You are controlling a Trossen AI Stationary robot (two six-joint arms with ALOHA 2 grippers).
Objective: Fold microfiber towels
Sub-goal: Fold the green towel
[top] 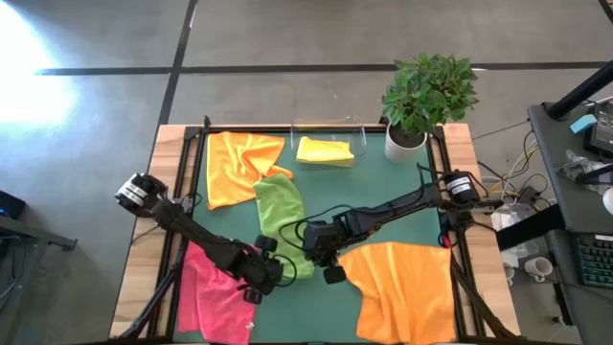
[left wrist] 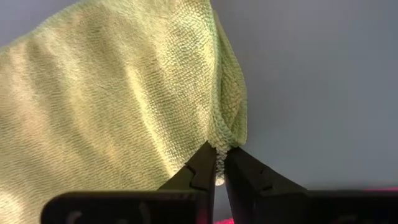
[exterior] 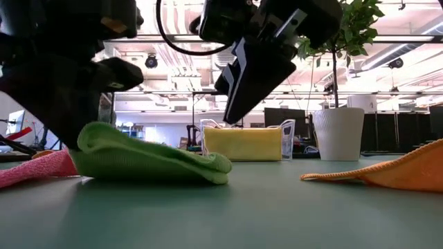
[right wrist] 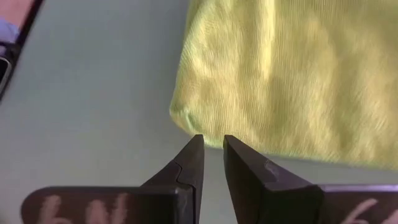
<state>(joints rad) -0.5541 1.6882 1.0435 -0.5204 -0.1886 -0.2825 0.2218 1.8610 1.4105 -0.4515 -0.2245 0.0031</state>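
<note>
Two grippers meet at the near end of the lime green towel [top: 281,222], and the coming move turns on how that end lies to each pair of jaws. The left gripper [left wrist: 219,169] has its jaws closed on the towel's corner, a small nub of the hem pinched between the tips, with the cloth spreading away from them across the desk [top: 383,182]. The right gripper [right wrist: 212,149] hangs just beside the same folded end with its jaws a narrow gap apart and nothing between them; the towel's rounded edge lies directly ahead of its tips, close but apart. From above, the left gripper [top: 261,278] sits at the towel's near corner, the right gripper [top: 324,259] to its right, so both are about equally near, though only the left has a hold.

The towel runs as a long strip, its long axis pointing away from the jaws toward the far side of the desk. At table height it looks soft and thick, doubled over at the near end with a plump rolled fold. It is nappy and limp, so I judge it will sag wherever it is lifted by one corner.

Nearby lie a pink towel [top: 213,297] at the left and an orange towel [top: 407,287] at the right. Farther off another orange towel [top: 239,165] touches the green strip's far end, and a folded yellow towel [top: 324,150] rests near the potted plant [top: 426,96].
</note>
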